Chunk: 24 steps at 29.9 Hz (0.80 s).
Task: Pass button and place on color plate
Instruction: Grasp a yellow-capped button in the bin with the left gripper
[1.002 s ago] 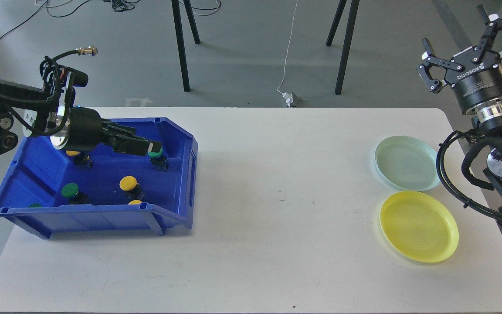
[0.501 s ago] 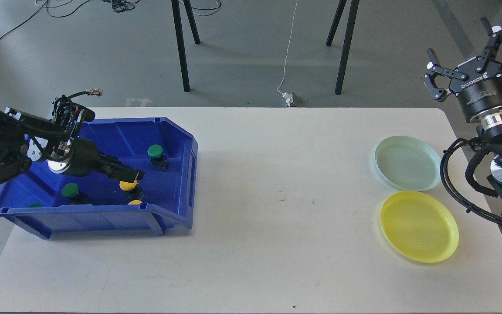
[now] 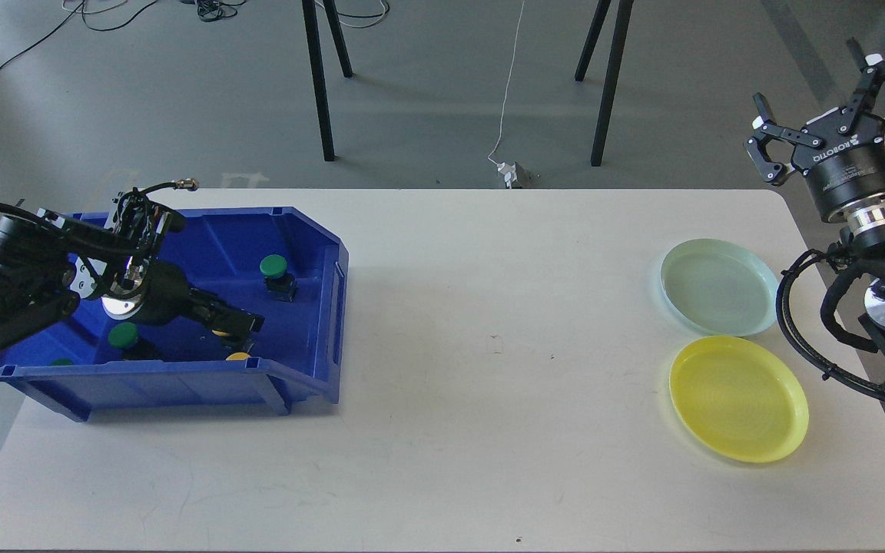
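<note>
Buttons lie inside the blue bin (image 3: 312, 253) at the left end of the white table (image 3: 442, 430). A green button (image 3: 273, 266) stands near the bin's back right area, and another green button (image 3: 123, 335) sits toward the front left. A yellow button (image 3: 221, 332) in the middle of the bin is almost fully covered by the left gripper (image 3: 246, 326), which reaches down into the bin directly over it. The fingers there appear dark and close together; whether they grip the yellow button cannot be told. A second yellow cap (image 3: 238, 356) shows just above the bin's front wall.

Right gripper (image 3: 834, 107) is raised above the far right edge of the table, its two fingers spread wide apart and holding nothing. Below it, near the table's right end, a pale green plate (image 3: 719, 287) and a yellow plate (image 3: 739, 399) lie just beside each other, both bare.
</note>
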Tool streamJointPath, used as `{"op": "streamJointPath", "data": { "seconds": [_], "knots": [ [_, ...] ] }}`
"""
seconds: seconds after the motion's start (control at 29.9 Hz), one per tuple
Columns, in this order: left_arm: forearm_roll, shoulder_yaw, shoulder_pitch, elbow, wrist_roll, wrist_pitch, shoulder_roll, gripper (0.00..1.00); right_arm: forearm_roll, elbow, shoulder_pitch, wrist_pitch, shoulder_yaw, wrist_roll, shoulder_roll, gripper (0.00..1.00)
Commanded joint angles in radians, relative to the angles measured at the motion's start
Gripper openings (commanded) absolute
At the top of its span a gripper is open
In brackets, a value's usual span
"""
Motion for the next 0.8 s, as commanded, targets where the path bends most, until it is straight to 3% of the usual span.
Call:
{"op": "streamJointPath", "data": {
  "seconds": [0.0,0.33,0.77],
  "knots": [
    [0.000,-0.001,0.027,0.034,0.000,0.001,-0.004,0.98,0.000,0.000,0.000,0.000,0.000,0.000,0.000,0.99],
    [0.001,0.000,0.036,0.064,0.000,0.001,-0.027,0.97,0.000,-0.001,-0.009,0.000,0.000,0.000,0.000,0.99],
    [-0.005,-0.001,0.055,0.101,0.000,-0.001,-0.052,0.88,0.001,-0.001,-0.029,0.000,0.003,0.000,-0.001,0.99]
  ]
}}
